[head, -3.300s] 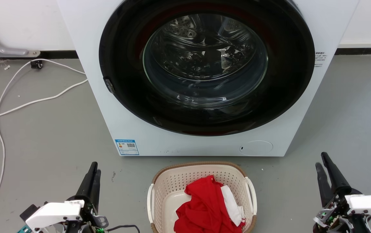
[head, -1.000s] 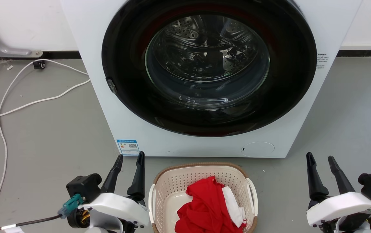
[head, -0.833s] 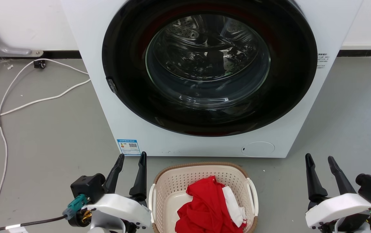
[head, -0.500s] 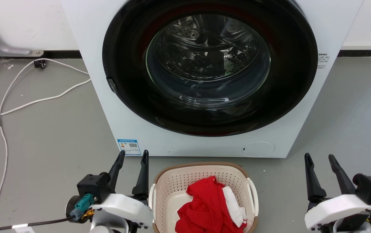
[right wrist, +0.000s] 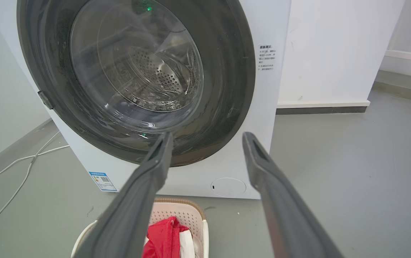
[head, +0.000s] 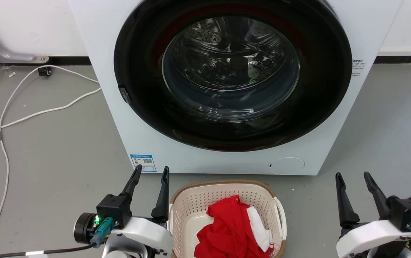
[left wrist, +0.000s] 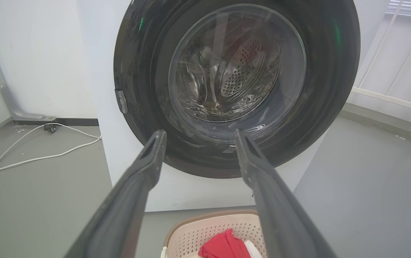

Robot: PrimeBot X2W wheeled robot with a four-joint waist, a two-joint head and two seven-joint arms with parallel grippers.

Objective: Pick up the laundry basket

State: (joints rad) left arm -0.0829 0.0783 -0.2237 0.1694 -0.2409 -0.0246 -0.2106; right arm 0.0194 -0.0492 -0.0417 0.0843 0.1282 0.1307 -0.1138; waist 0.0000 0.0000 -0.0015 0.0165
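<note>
The laundry basket [head: 223,182], ungrasped, is shown on the floor just beside the left gripper [head: 152,167] and well apart from the right gripper [head: 352,174]. Both are held spread and empty. Grasping and lifting remain.

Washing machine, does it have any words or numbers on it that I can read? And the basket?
Blue-edged sticker, low on the front of the big white washing machine: a square code and tiny print, too small to read.
Grey printed block on that front, near its right edge: blurred, cannot be read.
Cream perforated plastic laundry basket: no words seen.
</note>
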